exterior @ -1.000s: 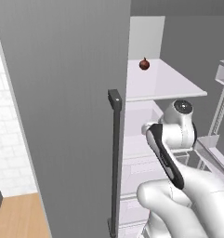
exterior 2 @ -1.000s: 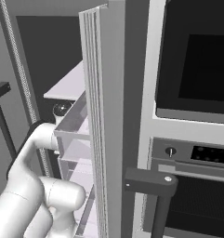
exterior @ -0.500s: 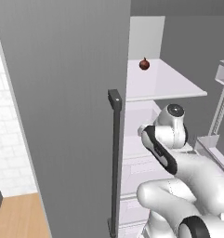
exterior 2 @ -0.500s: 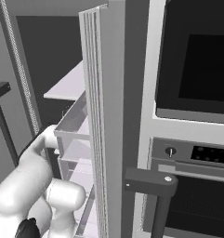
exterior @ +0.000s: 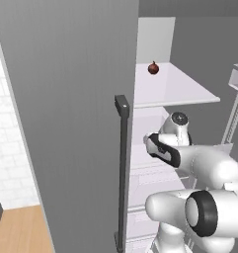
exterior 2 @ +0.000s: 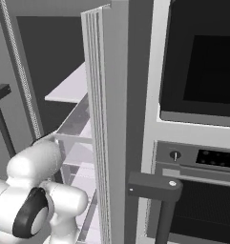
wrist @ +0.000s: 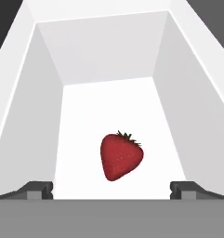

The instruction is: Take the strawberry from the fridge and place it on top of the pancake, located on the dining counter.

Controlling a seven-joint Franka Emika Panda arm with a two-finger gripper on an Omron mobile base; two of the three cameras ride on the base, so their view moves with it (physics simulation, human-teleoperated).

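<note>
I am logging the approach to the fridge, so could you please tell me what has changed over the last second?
The arm has folded lower and reached further into the fridge, its elbow swinging into the foreground. The claw is open over the strawberry in a white bin, nothing gripped. The maroon fruit on its shelf, the fridge door and the oven stayed put.

You see the gripper (wrist: 111, 189) only as two fingertips (wrist: 38, 189) (the rest cut off); the fridge (exterior: 81, 123) door hides lower shelves.
</note>
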